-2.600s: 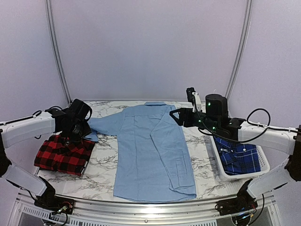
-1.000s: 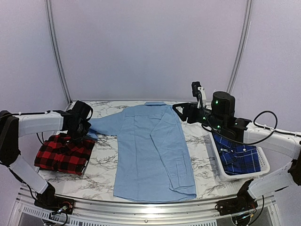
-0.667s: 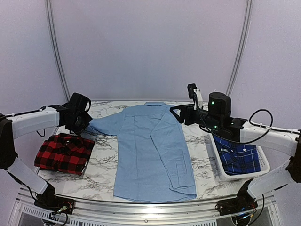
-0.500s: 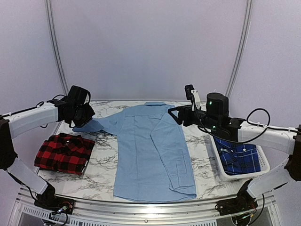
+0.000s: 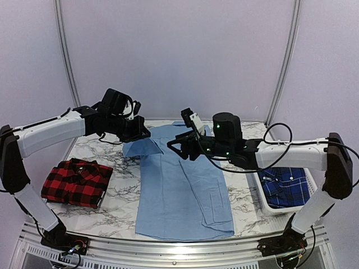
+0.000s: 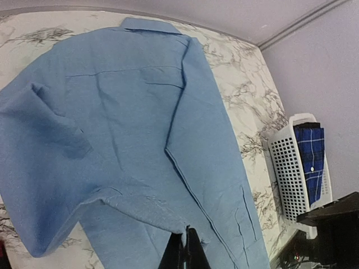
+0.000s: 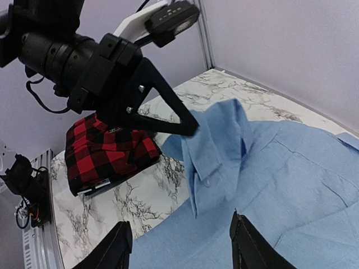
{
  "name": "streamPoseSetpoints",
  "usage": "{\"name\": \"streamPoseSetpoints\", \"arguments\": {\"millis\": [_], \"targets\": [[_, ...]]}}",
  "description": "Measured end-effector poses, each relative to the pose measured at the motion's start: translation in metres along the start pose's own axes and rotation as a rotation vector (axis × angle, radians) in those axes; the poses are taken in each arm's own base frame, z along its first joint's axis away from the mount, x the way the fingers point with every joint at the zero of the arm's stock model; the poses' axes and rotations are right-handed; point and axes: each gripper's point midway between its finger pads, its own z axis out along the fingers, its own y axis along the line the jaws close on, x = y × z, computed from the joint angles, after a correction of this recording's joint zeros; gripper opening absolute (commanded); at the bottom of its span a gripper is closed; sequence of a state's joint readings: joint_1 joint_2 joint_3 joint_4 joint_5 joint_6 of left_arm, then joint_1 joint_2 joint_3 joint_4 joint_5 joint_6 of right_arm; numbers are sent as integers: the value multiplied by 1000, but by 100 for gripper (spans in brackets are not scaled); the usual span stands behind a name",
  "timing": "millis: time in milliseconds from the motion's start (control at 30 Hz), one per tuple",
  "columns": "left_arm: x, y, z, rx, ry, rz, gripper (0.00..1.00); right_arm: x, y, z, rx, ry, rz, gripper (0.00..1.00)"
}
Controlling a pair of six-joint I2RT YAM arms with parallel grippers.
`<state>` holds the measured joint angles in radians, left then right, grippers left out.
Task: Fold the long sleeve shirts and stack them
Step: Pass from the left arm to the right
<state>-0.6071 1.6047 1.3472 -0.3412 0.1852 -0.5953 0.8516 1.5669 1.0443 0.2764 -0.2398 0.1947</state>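
Light blue shirt [image 5: 182,196], lying near-to-far: I am pinching its sleeve [image 7: 216,151] in closed left fingers [image 5: 143,133] above it; right fingers [image 7: 120,246] hovering open alongside.

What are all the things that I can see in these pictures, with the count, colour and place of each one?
light blue shirt: one, light blue, spread flat in the middle of the table, one sleeve held up at its far left
check shirt: one, red and black, folded, on the left side of the table
plaid shirt: one, dark blue with pale lines, inside the basket
basket: one, white, perforated walls, at the right edge of the table
table: one, white marble pattern with dark veins, under everything
left tool: one, black, shut on the raised sleeve
right tool: one, black, open, above the upper part of the light blue shirt, holding nothing
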Motion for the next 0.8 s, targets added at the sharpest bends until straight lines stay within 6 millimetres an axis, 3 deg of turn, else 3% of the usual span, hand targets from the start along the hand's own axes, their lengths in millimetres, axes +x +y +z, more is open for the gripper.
{"name": "streamPoseSetpoints", "arguments": {"millis": [133, 333, 633, 800], "targets": [[9, -24, 4, 66, 38, 58, 0, 5, 11, 23, -43, 26, -29, 49], [19, -34, 11, 97, 76, 92, 0, 10, 9, 43, -46, 53, -29, 43], [25, -42, 13, 119, 94, 110, 0, 29, 3, 57, -3, 130, -22, 38], [25, -48, 12, 136, 97, 119, 0, 32, -9, 61, 60, 149, -24, 26]]}}
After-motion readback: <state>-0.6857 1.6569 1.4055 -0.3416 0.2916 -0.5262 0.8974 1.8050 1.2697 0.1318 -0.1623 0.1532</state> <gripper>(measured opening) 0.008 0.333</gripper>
